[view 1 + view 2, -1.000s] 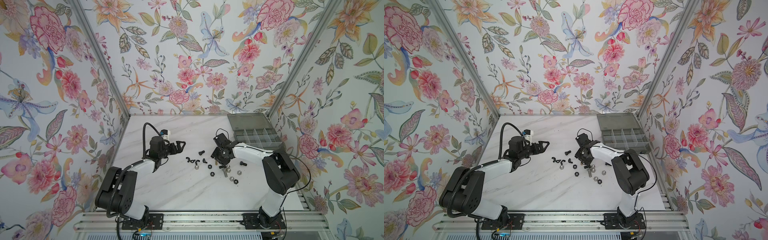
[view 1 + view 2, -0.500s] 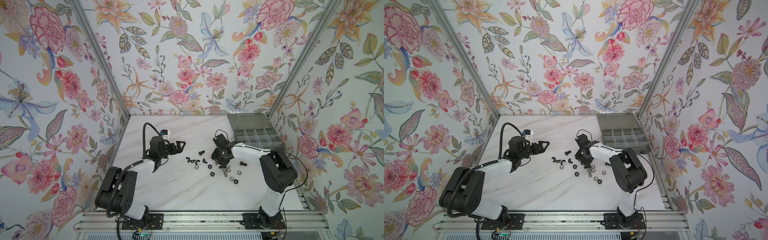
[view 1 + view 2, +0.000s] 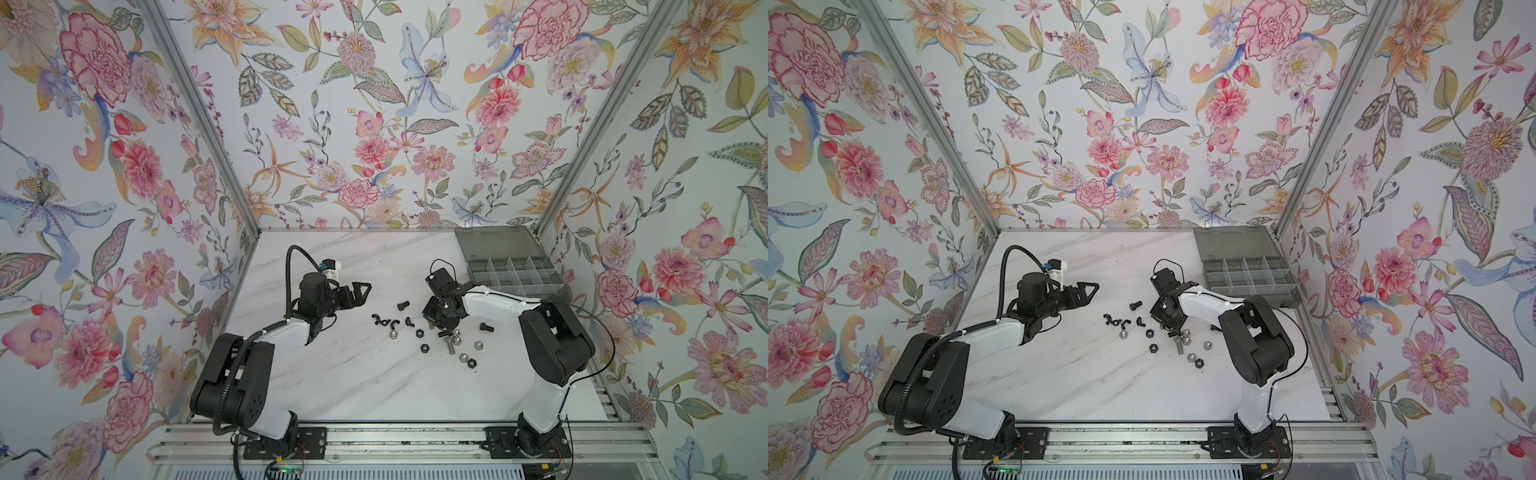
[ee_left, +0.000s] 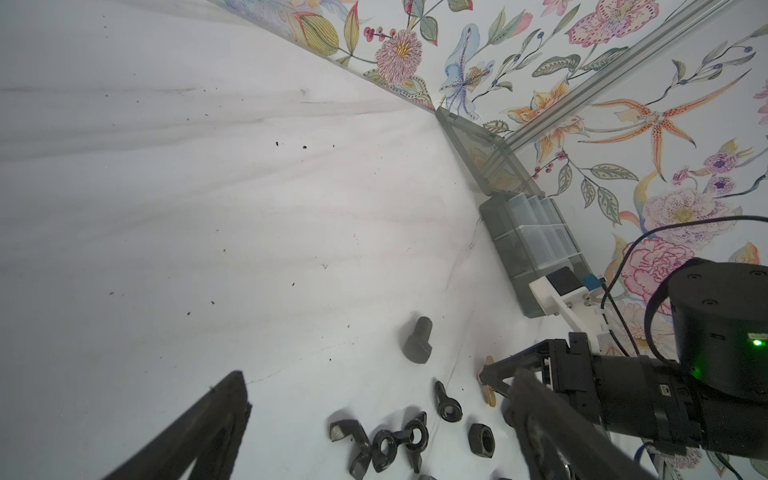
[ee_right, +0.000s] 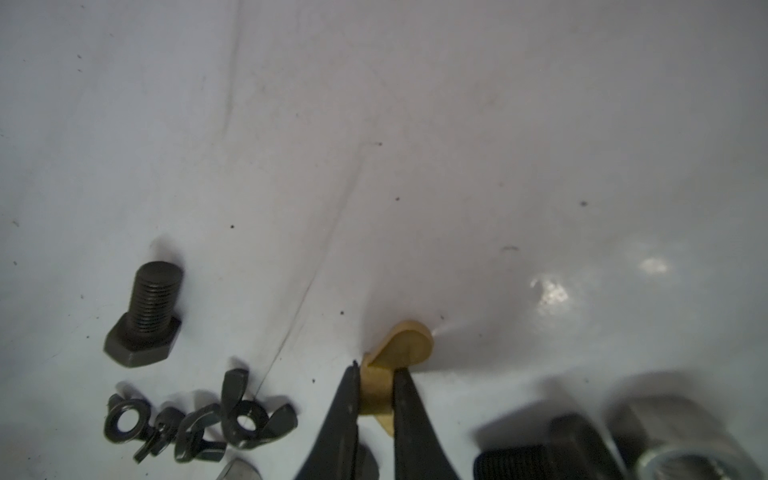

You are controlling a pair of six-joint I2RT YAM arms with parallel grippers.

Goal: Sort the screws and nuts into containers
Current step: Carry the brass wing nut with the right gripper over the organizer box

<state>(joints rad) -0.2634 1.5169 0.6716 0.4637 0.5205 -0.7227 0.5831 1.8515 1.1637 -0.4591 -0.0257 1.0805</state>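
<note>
Organiser box [image 3: 515, 277]: right of centre in both top views, by the right wall on the table [image 3: 332, 374]; lid [image 3: 494, 243] lying open behind it.
Cells: all look empty.
Right fingers [image 5: 347, 399]: clenched on a brass winged nut [image 5: 405, 345], low at the table.
Left fingers [image 4: 216, 415]: spread, holding nothing.
Loose pieces: black screws [image 3: 403, 306], black winged nuts [image 3: 388, 321], silver nuts [image 3: 457, 340], scattered mid-frame.
Change: a second ago the right fingers stood apart; the left arm has not moved.
</note>
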